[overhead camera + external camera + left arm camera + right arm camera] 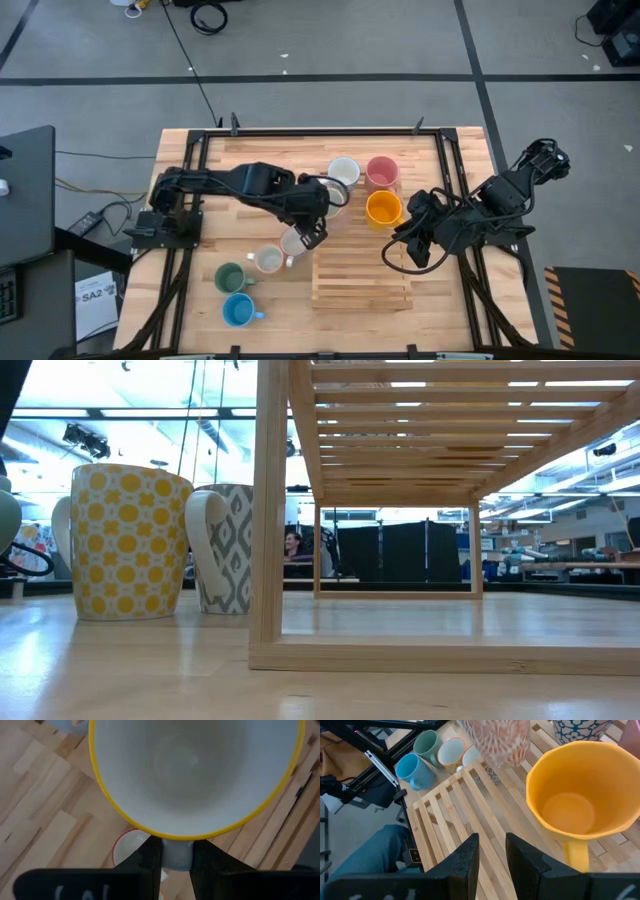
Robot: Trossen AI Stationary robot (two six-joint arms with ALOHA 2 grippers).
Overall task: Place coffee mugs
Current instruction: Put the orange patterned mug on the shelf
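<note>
Left tool (172,857) pinches yellow-rimmed mug (195,775) by its handle, lifted over the back-left of the slatted rack (362,270). Handle grip: mug could pivot or slip. Right tool (492,852) empty, slightly parted, near orange mug (577,802).

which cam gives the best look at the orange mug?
Right wrist view: the orange mug fills much of it, with rim, inside and handle clear. The high view shows it small, from above. The low and left wrist views miss it.

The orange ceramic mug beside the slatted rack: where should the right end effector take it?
Probably by the rim wall, from above: the orange ceramic mug stands upright, mouth open, and the right end effector is open nearby. Its handle faces that end effector, another option.
</note>
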